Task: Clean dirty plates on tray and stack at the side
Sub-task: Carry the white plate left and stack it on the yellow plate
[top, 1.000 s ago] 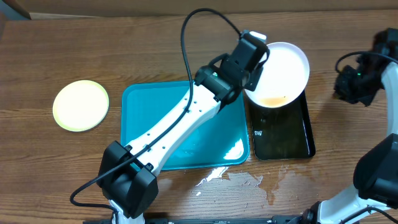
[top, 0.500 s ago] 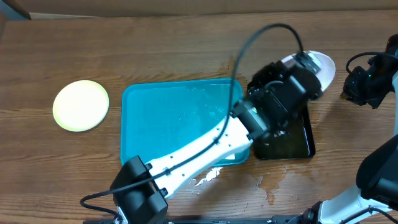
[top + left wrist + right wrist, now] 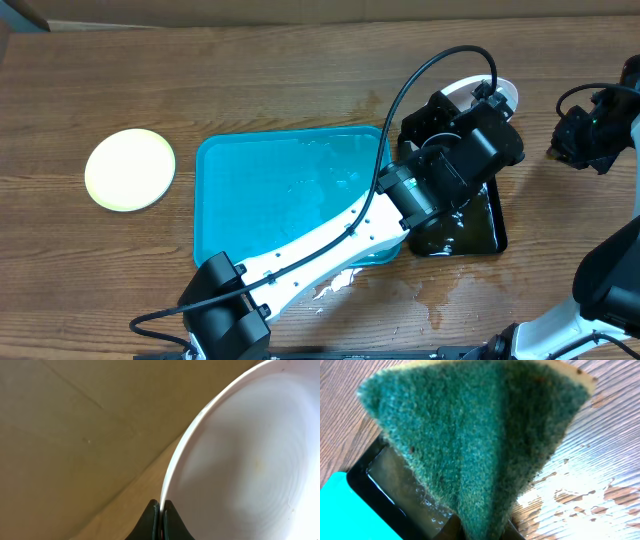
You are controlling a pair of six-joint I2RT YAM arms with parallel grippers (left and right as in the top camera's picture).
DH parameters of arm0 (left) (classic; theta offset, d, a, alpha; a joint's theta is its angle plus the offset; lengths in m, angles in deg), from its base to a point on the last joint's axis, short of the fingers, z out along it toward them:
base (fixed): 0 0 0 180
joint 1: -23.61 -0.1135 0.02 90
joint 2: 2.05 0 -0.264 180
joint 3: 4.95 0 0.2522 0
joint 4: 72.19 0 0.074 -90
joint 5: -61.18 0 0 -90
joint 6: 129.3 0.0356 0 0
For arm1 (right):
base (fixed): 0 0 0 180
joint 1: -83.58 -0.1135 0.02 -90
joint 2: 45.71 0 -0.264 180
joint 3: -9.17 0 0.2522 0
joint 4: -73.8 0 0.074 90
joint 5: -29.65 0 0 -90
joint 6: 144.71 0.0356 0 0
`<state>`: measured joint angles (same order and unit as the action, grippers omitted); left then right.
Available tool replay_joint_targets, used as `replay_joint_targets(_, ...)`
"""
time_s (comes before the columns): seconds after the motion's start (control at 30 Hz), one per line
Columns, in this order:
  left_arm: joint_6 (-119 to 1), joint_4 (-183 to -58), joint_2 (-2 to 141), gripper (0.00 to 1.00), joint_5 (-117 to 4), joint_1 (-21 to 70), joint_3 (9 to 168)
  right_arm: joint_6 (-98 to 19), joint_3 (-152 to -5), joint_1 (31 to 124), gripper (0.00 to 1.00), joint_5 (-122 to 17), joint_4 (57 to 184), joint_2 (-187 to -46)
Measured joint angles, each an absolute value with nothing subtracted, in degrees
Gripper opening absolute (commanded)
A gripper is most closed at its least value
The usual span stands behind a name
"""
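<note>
Left gripper (image 3: 160,510) clamped on the rim of the round white plate (image 3: 240,460), I'd steady it over the narrow black tray (image 3: 470,232) below while my right gripper (image 3: 582,140), pinching the green scouring sponge (image 3: 475,435), stays clear of the plate.

The surface (image 3: 250,80) is mid-brown wood with darker streaked grain, and the wet patches (image 3: 345,280) on it shine whitish. The turquoise-blue tray (image 3: 240,190) is one even colour, with pale glints in its wet film. The black tray (image 3: 487,230) is glossy and dark throughout. The pale yellow plate (image 3: 130,169) is lighter at its middle and greenish toward the rim. The white plate (image 3: 250,460) is plain, with a faint yellowish speck. The left gripper (image 3: 159,512) has black fingers (image 3: 149,522). The left arm (image 3: 330,235) is white with black joints and carries a black cable (image 3: 420,70). The scouring sponge (image 3: 480,445) is dark green and fuzzy, flecked with brown specks, with a yellow edge.
</note>
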<state>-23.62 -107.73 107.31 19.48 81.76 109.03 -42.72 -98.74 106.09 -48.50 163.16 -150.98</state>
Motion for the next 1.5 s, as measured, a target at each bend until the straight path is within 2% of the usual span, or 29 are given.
replay_joint_targets(0.13,-29.17,-111.6,107.31,0.04,18.14,79.95,109.12,-42.72,-98.74,105.98,0.13,-45.9,163.24,-150.98)
replay_joint_targets(0.27,-38.22,-118.86,107.31,0.04,8.7,73.81,109.34,-42.72,-98.63,104.38,0.11,-43.4,163.7,-150.98)
replay_joint_targets(0.43,-49.8,-126.42,107.31,0.04,-10.51,60.3,109.38,-42.72,-96.07,96.84,0.11,-42.29,163.22,-150.98)
replay_joint_targets(0.6,-55.51,-132.3,107.31,0.04,-32.41,44.32,109.38,-42.7,-89.04,86.79,0.12,-42.18,158.96,-150.98)
replay_joint_targets(0.83,-57.74,-140.5,107.31,0.04,-48.67,24.11,109.38,-42.7,-77.28,74.9,0.17,-44.85,151.57,-150.98)
replay_joint_targets(0.87,-57.8,-141.39,107.31,0.04,-49.66,22.23,109.38,-42.72,-76.29,73.85,0.21,-45.63,151.11,-150.98)
replay_joint_targets(0.9,-57.8,-142.33,107.31,0.04,-50.57,20.06,109.38,-42.56,-75.37,72.86,0.33,-46.51,150.63,-150.98)
replay_joint_targets(0.97,-57.78,-144.12,107.31,0.04,-51.82,16.17,109.38,-42.39,-74.33,71.7,0.48,-47.75,149.84,-150.98)
replay_joint_targets(1.0,-57.78,-145.04,107.31,0.04,-52.48,13.64,109.38,-42.94,-73.91,71.22,0.6,-48.32,149.23,-150.98)
replay_joint_targets(1.1,-57.76,-146.68,107.31,0.05,-53.04,10.18,109.4,-42.59,-73.58,71.01,0.76,-49.02,148.66,-150.98)
replay_joint_targets(1.27,-57.61,-150.27,107.31,0.06,-50.53,4.5,109.4,-42.81,-73.58,71.03,0.89,-50.18,148.82,-150.98)
replay_joint_targets(1.5,-57.8,-155.49,107.31,0.04,-38.07,-0.2,109.4,-42.74,-73.58,71.11,0.93,-50.99,149.08,-150.98)
